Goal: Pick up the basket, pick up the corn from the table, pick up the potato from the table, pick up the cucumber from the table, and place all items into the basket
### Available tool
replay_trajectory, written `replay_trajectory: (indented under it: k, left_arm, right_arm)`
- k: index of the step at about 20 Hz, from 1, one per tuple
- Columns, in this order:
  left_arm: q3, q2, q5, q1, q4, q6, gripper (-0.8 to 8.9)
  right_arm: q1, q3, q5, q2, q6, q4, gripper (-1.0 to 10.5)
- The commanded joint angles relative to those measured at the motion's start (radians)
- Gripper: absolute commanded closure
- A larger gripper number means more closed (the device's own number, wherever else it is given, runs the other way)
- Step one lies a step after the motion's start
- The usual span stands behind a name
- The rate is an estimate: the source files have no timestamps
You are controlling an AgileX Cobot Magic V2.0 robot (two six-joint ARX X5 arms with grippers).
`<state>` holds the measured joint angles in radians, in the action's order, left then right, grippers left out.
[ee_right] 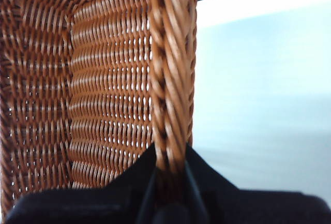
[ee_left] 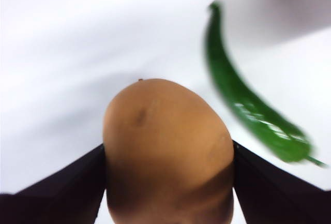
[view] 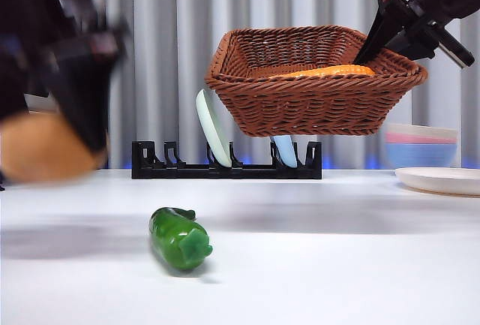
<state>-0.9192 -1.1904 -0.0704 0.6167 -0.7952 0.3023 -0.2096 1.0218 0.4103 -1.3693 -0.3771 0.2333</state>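
1. Front view: the basket [view: 315, 85] hangs in the air above the far middle of the table [view: 337, 265], tilted a little, with the right gripper [view: 375, 43] pinching its braided rim at the upper right. The corn [view: 324, 72] lies inside it, an orange strip just showing over the near rim. At the left edge of the table, raised off the surface, the left gripper [view: 71, 126] shows as a dark blur with the potato [view: 41, 148] in its grasp. The cucumber [view: 180, 239] lies alone on the table near the front, left of centre. Behind the basket stands a black dish rack [view: 225, 164] holding a pale green plate [view: 212, 126] and a light blue one [view: 285, 150]; stacked bowls [view: 421, 145] and a white plate [view: 439, 180] sit at the far right edge.

2. Left wrist view: the left gripper [ee_left: 168, 167] has its black jaws pressed against both sides of the potato [ee_left: 165, 146], holding it above the white table [ee_left: 67, 53]. The cucumber [ee_left: 248, 102] lies on the table just beyond the potato, apart from it.

3. Right wrist view: the right gripper [ee_right: 168, 169] has its jaws clamped on the basket [ee_right: 103, 94] rim, one inside the wall and one outside. The table [ee_right: 264, 105] lies blurred beside it.
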Motion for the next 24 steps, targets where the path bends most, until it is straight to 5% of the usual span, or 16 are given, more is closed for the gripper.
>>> replay_trajectory:
  k: [1, 5, 11, 18, 19, 21, 24]
  left_arm:
    - [-0.062, 0.163, 0.001, 0.004, -0.011, -0.014, 8.21]
    - [-0.224, 0.273, 0.131, 0.013, 0.248, -0.019, 8.21]
    - [-0.327, -0.008, 0.152, 0.055, 0.364, -0.031, 8.21]
    - [-0.327, -0.27, -0.016, 0.137, 0.376, -0.127, 8.03]
    - [-0.327, -0.281, -0.015, 0.137, 0.375, -0.128, 7.03]
    - [-0.327, -0.282, -0.016, 0.137, 0.375, -0.119, 3.12]
    - [-0.327, -0.282, -0.012, 0.137, 0.367, -0.086, 2.5]
  right_arm:
    - [-0.001, 0.0, 0.003, 0.004, 0.005, -0.024, 9.5]
    - [-0.021, 0.0, 0.011, 0.004, 0.004, -0.018, 9.5]
    - [-0.117, 0.0, 0.011, 0.004, 0.004, -0.014, 9.5]
    - [-0.177, 0.0, 0.01, 0.004, 0.0, -0.007, 9.5]
    - [-0.178, 0.0, 0.01, 0.004, 0.0, 0.0, 9.5]
    - [-0.178, 0.0, 0.01, 0.004, 0.0, 0.016, 9.5]
    - [-0.178, 0.0, 0.01, 0.004, 0.001, 0.028, 9.5]
